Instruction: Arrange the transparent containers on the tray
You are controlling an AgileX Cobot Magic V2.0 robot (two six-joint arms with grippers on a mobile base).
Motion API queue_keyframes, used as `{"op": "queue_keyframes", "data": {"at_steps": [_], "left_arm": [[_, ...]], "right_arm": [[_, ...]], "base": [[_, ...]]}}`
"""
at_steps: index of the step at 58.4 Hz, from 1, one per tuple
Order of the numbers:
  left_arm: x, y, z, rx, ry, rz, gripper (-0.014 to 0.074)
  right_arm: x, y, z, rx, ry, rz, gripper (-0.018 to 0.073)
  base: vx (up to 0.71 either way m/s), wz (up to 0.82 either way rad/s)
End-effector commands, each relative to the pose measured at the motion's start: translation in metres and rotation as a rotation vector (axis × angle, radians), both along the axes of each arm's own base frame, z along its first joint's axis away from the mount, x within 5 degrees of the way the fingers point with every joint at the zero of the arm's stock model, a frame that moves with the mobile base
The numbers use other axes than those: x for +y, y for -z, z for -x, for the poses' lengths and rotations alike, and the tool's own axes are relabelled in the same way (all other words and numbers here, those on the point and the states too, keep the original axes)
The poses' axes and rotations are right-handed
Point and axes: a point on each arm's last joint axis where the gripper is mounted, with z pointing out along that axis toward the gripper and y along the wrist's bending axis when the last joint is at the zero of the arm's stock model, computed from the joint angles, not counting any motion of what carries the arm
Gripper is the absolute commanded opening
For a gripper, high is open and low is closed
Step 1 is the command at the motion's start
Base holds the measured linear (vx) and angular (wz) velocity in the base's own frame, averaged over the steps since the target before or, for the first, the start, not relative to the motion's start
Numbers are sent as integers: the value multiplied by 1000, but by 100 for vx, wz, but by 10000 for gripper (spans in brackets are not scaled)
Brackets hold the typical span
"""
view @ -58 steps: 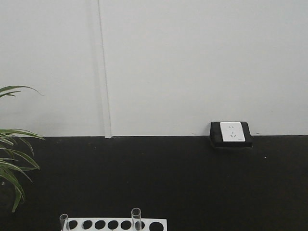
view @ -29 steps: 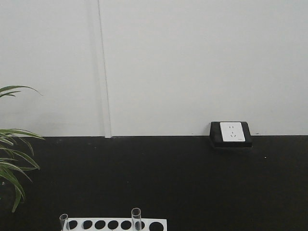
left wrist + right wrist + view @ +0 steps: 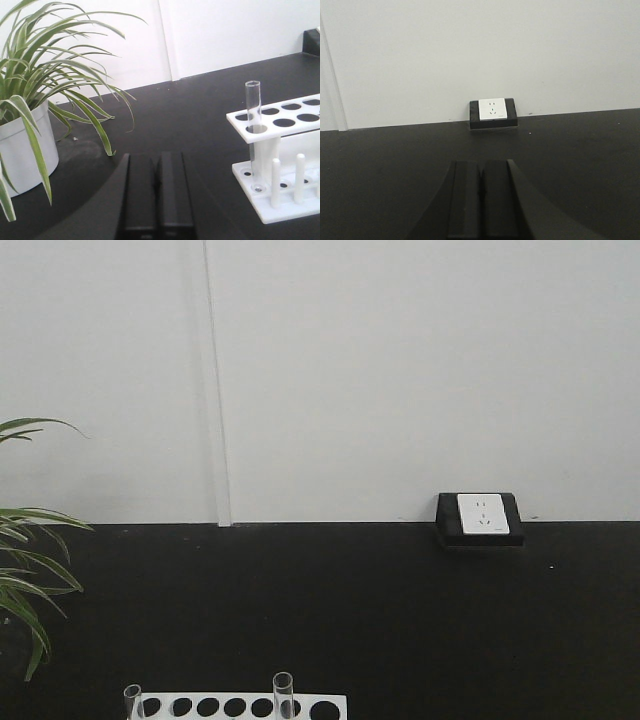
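Facing a white wall (image 3: pixel 400 360) across a matte black bench (image 3: pixel 190 110), both grippers are seen with jaws pressed together and nothing held.
Nearest, the left gripper (image 3: pixel 158 160) and the right gripper (image 3: pixel 480 165) are held low over the dark surface, each with its jaws closed flat against each other. Near the left gripper, to its right, a white holed rack (image 3: pixel 280 150) is stood on the bench. A clear test tube (image 3: pixel 252 107) is seated in its corner hole, long axis vertical, open rim upward. A second test tube (image 3: pixel 283 695) is seen upright further along the rack. A potted plant (image 3: pixel 45 75) is set at the left. Farthest, a socket (image 3: pixel 491 111) is placed where bench meets wall.
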Motion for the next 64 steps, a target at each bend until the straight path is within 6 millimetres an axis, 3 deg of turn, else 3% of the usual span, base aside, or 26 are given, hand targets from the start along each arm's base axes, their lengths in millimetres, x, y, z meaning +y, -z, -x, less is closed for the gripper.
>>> {"op": "queue_keyframes", "data": {"at_steps": [1, 9, 14, 25, 31, 35, 43, 52, 64], "left_arm": [[-4, -2, 1, -117, 48, 26, -7], [-8, -21, 4, -265, 106, 174, -7], [-8, -46, 9, -330, 115, 234, -7], [-3, -124, 11, -325, 58, 183, -7], [-5, -161, -12, -299, 53, 114, -7], [-8, -177, -28, -289, 58, 80, -7], [-12, -178, -60, -198, 60, 70, -7], [-15, -165, -88, -91, 60, 62, -5], [-19, -161, -101, -85, 84, 71, 48]], "right_arm": [[0, -7, 1, -109, 1, 2, -11], [-1, -18, 3, -198, 1, -48, -11], [-1, -41, 8, -255, 0, -43, -11], [0, -133, 17, -348, 6, 25, -11], [0, -179, -6, -329, 9, 46, -11], [0, -196, -25, -307, 7, 36, -11], [0, -211, -62, -269, 6, 31, -11], [0, -204, -96, -207, 4, 27, -9], [0, -196, -114, -175, 4, 27, 45]], "base": [[0, 0], [0, 0], [0, 0], [0, 0], [0, 0], [0, 1], [0, 0], [0, 0], [0, 0]]}}
